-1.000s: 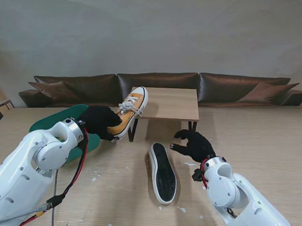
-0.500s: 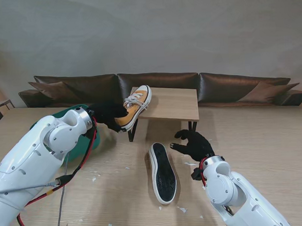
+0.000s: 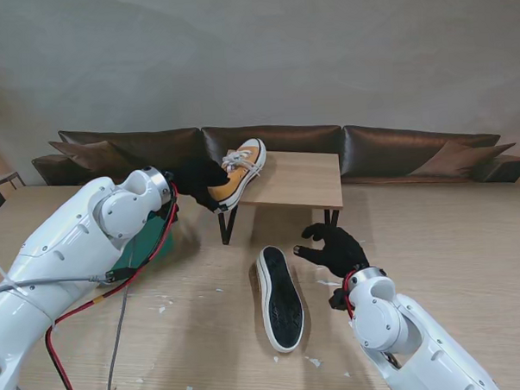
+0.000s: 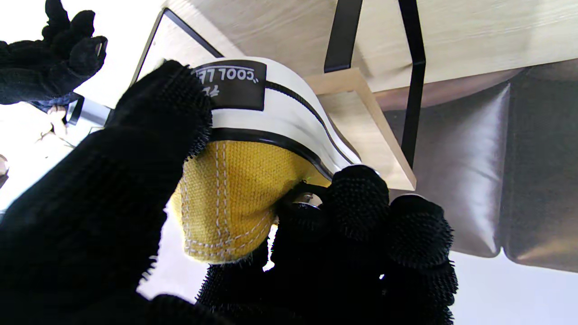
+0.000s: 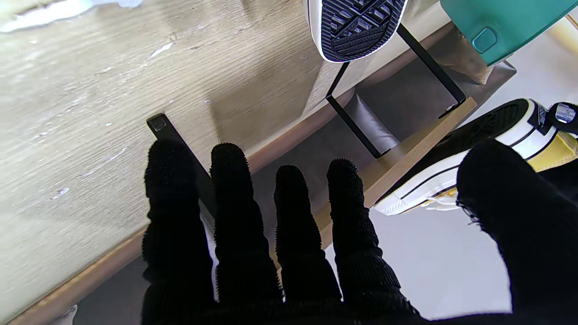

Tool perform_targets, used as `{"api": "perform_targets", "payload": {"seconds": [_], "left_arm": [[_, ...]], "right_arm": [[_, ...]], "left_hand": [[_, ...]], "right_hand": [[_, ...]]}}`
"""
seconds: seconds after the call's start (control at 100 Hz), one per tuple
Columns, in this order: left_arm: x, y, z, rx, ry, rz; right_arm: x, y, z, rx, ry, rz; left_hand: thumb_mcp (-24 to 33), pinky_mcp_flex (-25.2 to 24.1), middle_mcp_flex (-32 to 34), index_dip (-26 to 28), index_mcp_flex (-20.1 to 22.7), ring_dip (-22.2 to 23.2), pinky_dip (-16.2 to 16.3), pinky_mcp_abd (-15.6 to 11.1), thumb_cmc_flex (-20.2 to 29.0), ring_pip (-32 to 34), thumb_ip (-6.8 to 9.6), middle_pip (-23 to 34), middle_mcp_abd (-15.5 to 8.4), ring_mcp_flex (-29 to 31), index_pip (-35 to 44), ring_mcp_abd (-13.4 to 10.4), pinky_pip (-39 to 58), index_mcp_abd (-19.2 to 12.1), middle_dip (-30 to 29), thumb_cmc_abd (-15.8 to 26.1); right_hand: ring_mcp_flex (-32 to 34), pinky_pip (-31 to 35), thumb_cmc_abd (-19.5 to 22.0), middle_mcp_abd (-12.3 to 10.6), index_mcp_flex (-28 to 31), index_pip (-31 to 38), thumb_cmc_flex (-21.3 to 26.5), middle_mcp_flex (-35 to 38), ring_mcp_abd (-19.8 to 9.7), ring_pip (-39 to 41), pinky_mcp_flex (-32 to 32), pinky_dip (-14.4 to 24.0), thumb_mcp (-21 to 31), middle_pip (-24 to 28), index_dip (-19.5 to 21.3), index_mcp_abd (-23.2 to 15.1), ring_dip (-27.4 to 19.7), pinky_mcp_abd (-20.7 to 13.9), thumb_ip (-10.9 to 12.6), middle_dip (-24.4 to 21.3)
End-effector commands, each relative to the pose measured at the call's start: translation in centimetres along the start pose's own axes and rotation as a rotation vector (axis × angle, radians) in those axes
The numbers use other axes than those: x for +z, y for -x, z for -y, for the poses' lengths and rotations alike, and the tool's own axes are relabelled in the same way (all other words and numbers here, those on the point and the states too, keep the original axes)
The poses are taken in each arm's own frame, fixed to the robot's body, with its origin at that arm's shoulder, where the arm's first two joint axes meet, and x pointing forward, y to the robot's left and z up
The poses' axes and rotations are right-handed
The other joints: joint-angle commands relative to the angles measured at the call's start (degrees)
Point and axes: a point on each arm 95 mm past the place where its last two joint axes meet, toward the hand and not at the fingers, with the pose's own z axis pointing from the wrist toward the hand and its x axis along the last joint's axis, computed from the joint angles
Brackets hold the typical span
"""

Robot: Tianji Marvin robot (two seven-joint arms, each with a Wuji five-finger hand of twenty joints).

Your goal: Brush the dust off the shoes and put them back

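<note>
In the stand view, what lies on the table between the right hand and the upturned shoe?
Nothing sizeable: in the stand view only bare wooden table top with a few pale flecks separates the open right hand from the sole-up shoe.

left robot hand raised, seemingly gripping, right robot hand spread

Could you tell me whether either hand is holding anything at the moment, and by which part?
The left hand holds the yellow shoe by its heel end. The right hand holds nothing, fingers spread beside the overturned shoe.
</note>
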Motion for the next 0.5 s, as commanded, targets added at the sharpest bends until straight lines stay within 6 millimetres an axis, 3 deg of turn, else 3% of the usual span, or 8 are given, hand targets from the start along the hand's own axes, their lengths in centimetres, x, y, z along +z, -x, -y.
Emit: {"api": "perform_targets", "payload": {"seconds": [0.0,0.12,0.49], "left_arm": [[0.8,-0.8,1.2,0.009,-0.015,-0.019],[1.1,-0.8,1.0,0.012,-0.011,-0.016],[2.4,-0.1,-0.5,0.003,0.000,0.030]], "right_arm": [[0.0,-0.1,0.4,0.006,-0.017,0.001],[0.0,-0.1,0.4,0.010,-0.020,0.006],[0.2,0.0,0.4,0.016,-0.019,0.015]], "left_hand": [[7.7,-1.5,-0.6,6.9,6.1,0.4,1.3,-0.2,11.1,1.8,2.52,0.8,-8.3,0.0,17.0,-1.0,3.0,4.5,1.2,10.8],[5.7,-3.0,-2.4,6.6,3.2,-0.2,1.3,-0.7,12.1,0.5,1.45,-1.0,-8.1,-1.9,13.8,-0.8,2.4,4.1,0.3,9.7],[1.7,-6.5,-5.8,0.4,-4.7,-0.7,2.1,-1.4,12.8,-3.0,0.36,-8.0,-5.9,-5.8,-0.3,0.3,0.3,4.9,-2.7,8.2]], "right_hand": [[0.9,0.3,1.9,0.8,-0.5,0.7,-0.4,-0.2,-0.1,0.5,-16.1,1.0,1.1,0.9,0.2,0.3,0.2,1.0,0.4,-0.2],[0.8,0.2,1.9,0.8,-0.5,0.7,-0.4,-0.2,0.0,0.5,-16.1,1.0,1.2,0.9,0.2,0.3,0.2,1.0,0.4,-0.2],[0.8,0.2,2.0,0.8,-0.5,0.7,-0.4,-0.2,0.0,0.5,-16.2,1.1,1.2,0.9,0.2,0.3,0.2,1.0,0.4,-0.2]]}}
